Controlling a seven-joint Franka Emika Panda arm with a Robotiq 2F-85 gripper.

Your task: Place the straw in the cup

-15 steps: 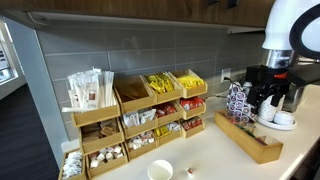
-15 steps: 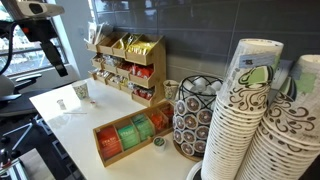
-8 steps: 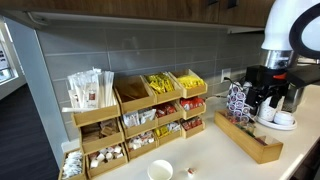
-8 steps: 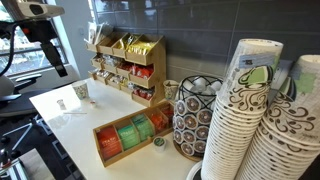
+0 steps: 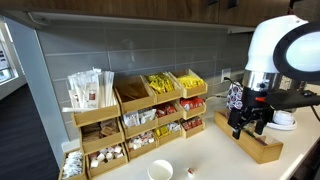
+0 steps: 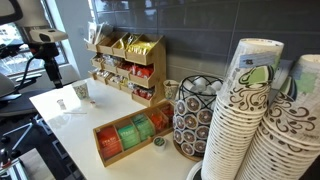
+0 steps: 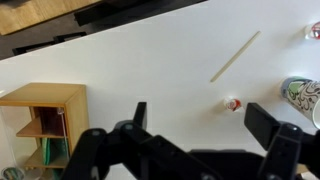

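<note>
The arm (image 5: 278, 45) has dropped — pincer (image 5: 249, 127) hangs lower.

Daylight seems to come from the window (image 6: 12, 50) at the left edge of an exterior view. The tiled wall (image 5: 150, 50) sits dimmer, shadowed under the cabinet (image 5: 120, 17). In my wrist view the white counter (image 7: 150, 60) glares almost featureless, and my gripper (image 7: 200, 118) is a dark, soft-edged silhouette. The close cup stacks (image 6: 245, 120) look slightly blurred.
</note>
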